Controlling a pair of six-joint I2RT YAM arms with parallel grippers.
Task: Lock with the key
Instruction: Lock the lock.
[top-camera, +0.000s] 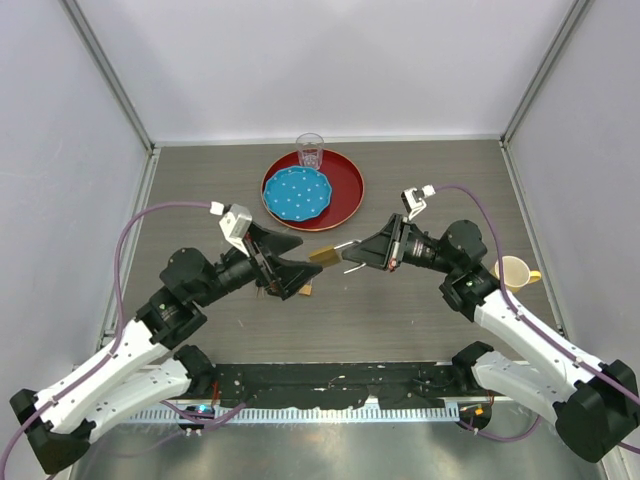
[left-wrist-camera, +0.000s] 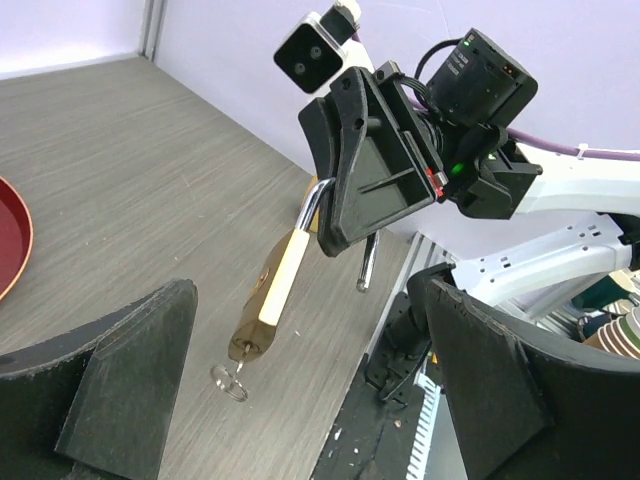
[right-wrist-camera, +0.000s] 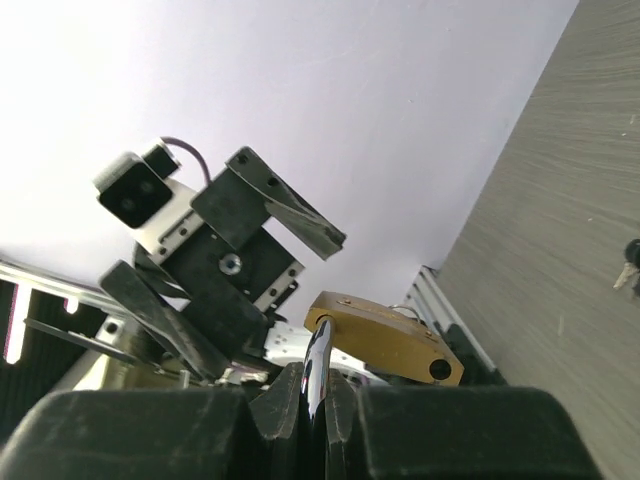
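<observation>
A brass padlock hangs in the air above the table, its steel shackle swung open with the free end out of the body. My right gripper is shut on the shackle. A small key sits in the padlock's underside, and its ring dangles below. My left gripper stands wide open on either side of the padlock body, touching nothing. In the top view the padlock lies between the left gripper and the right gripper.
At the back a red tray carries a blue plate and a clear glass. A cream mug stands by the right arm. A small brown object lies on the table under the left gripper.
</observation>
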